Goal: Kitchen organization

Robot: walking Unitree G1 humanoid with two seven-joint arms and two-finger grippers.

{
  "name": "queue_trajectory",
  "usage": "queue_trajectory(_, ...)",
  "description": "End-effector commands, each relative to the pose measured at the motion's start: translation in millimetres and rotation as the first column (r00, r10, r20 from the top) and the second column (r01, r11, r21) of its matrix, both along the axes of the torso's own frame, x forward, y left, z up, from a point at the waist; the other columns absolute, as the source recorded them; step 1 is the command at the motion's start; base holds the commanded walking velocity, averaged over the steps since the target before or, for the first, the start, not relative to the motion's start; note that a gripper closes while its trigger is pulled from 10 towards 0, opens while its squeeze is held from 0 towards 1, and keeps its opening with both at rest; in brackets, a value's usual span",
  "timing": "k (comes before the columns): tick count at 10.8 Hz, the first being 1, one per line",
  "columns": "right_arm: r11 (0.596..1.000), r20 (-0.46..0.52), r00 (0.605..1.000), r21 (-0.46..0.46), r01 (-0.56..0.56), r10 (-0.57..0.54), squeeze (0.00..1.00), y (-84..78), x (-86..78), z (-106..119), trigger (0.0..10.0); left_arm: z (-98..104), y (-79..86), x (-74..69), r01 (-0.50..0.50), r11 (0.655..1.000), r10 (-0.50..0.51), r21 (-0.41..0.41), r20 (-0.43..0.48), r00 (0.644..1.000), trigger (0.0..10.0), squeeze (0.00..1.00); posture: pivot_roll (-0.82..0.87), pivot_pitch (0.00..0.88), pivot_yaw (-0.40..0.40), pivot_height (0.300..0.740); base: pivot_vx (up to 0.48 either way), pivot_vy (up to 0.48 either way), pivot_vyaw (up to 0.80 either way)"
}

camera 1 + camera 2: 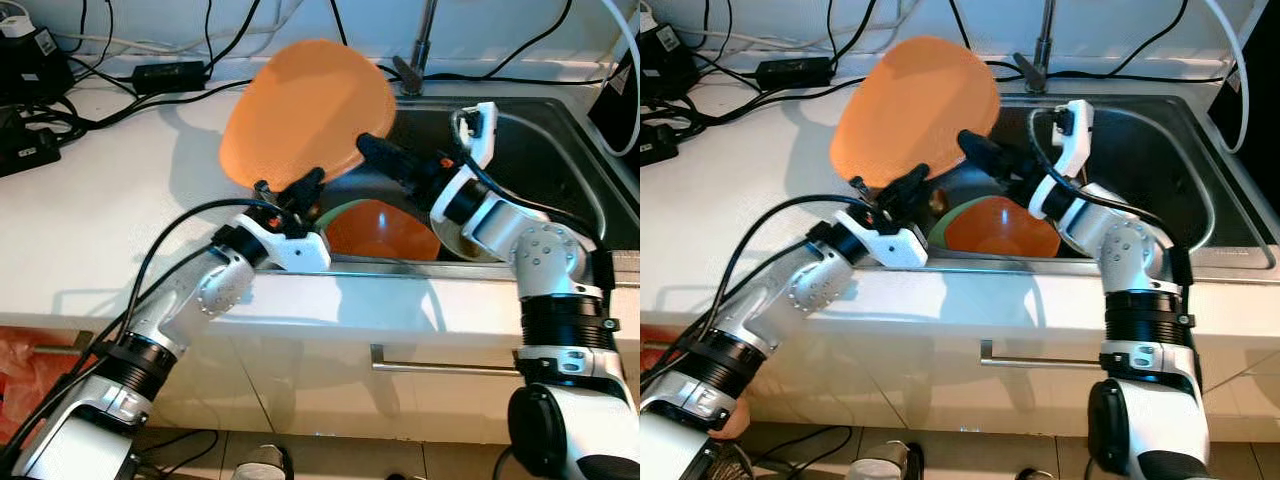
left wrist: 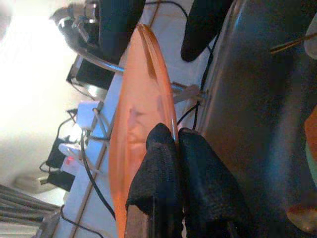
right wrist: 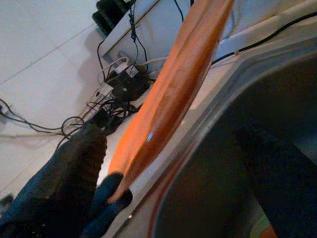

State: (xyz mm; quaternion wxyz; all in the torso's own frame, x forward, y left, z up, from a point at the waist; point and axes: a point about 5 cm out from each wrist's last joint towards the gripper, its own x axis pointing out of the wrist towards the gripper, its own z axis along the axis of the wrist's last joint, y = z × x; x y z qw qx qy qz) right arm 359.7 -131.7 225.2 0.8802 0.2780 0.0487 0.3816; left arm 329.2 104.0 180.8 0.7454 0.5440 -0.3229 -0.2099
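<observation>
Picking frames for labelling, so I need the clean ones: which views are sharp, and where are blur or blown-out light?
Eye views: sharp, evenly lit, soft shadows under the orange plate. Left wrist view: left side blown out white, fingers blurry. Right wrist view: soft throughout, sink dim.

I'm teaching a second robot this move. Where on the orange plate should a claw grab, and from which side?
By the thin rim. The orange plate is up on edge, so only the rim fits between fingers. The left claw pinches its lower edge from below; the right claw, open, comes at the sink-side edge.
</observation>
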Motion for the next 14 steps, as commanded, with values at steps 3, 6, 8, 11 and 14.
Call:
queue_trajectory(3, 0.997, -0.005, 0.999, 0.069, 0.041, -0.041, 0.00, -2.7, 8.4, 11.4, 10.0, 11.1, -9.9, -9.7, 0.074, 0.997, -0.071, -0.037, 0.087, 0.994, 0.0, 0.00, 0.25, 0.076, 0.057, 0.740, 0.000, 0.000, 0.00)
queue_trajectory(6, 0.995, -0.029, 0.999, 0.084, 0.048, -0.046, 0.00, -2.0, 10.7, 9.4, 0.0, 10.3, -11.8, -13.6, 0.094, 0.995, -0.090, -0.042, 0.097, 0.991, 0.0, 0.00, 0.25, 0.082, 0.052, 0.740, 0.000, 0.000, 0.00)
queue_trajectory(8, 0.995, -0.043, 0.997, 0.076, 0.062, -0.058, 0.00, -2.0, 12.6, 7.5, 0.0, 9.0, -13.5, -17.2, 0.110, 0.993, -0.106, -0.035, 0.107, 0.989, 0.0, 0.00, 0.25, 0.083, 0.053, 0.740, 0.000, 0.000, 0.00)
queue_trajectory(11, 0.994, -0.072, 0.993, 0.059, 0.095, -0.091, 0.00, -4.4, 16.5, 3.5, 0.0, 9.6, -16.7, -19.8, 0.132, 0.991, -0.127, -0.031, 0.122, 0.984, 0.0, 0.00, 0.25, 0.083, 0.052, 0.740, 0.000, 0.000, 0.00)
queue_trajectory(14, 0.992, -0.091, 0.990, 0.054, 0.116, -0.111, 0.00, -6.9, 19.2, 1.8, 0.0, 9.5, -16.4, -20.2, 0.131, 0.991, -0.126, -0.030, 0.130, 0.984, 0.0, 0.00, 0.25, 0.084, 0.051, 0.740, 0.000, 0.000, 0.00)
